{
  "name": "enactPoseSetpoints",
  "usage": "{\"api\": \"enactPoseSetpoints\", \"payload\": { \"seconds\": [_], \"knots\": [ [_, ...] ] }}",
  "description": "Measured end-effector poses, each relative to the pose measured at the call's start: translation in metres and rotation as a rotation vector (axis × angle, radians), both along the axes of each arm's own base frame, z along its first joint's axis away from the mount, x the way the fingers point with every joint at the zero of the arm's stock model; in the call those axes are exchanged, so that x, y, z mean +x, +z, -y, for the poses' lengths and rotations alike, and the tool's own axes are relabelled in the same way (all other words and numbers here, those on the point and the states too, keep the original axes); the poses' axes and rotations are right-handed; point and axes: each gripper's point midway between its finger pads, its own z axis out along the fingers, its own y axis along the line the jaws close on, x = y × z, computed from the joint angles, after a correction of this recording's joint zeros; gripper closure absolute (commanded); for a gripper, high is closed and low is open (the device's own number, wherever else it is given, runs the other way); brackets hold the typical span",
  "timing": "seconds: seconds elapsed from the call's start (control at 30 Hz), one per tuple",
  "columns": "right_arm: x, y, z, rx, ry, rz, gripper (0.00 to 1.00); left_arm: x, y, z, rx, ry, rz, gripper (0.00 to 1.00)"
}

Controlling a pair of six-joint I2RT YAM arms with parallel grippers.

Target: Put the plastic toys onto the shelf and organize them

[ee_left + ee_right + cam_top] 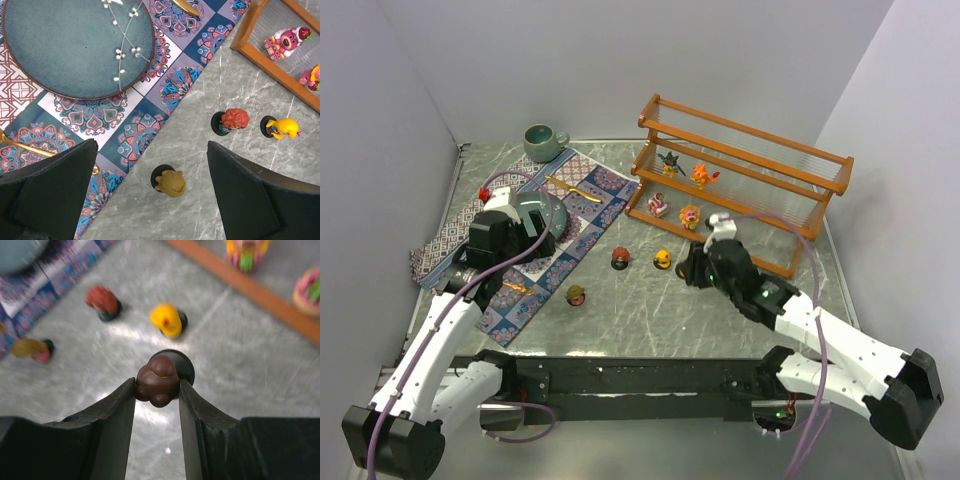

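The right gripper (157, 390) clamps the brown toy (156, 376) by its sides, likely to carry it to the shelf (235, 277); the left gripper (151, 145) hangs spread wide over an ochre toy (171, 183).

We see two arms of one build. The left arm (430, 350) and the right arm (840, 342) each have white link shells, with rows of small dark screw holes along them, and black joint housings. The bulkiest housings are the blocks at the outer elbows. A lilac cable (510, 176) loops along each arm. Small green lights (760, 295) glow on the right arm's black wrist. Both bases sit on a black rail (630, 385) along the near edge of the tabletop (650, 320). In our wrist views the jaws are matte black, broad wedges tapering towards the tips.
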Motion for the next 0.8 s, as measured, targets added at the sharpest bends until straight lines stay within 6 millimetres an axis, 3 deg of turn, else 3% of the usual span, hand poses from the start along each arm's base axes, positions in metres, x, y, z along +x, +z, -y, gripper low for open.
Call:
{"api": "enactPoseSetpoints", "payload": {
  "seconds": [0.17, 0.53, 0.8],
  "knots": [
    [0.027, 0.057, -0.002, -0.013, -0.011, 0.085, 0.89, 0.000, 0.000, 0.000, 0.000, 0.001, 0.000, 0.03],
    [0.096, 0.163, 0.024, -0.035, -0.101, 0.219, 0.89, 0.000, 0.000, 0.001, -0.005, -0.006, -0.002, 0.03],
    [0.140, 0.205, 0.032, -0.021, -0.126, 0.258, 0.89, 0.000, -0.002, 0.003, -0.007, -0.013, -0.010, 0.03]
  ]
}}
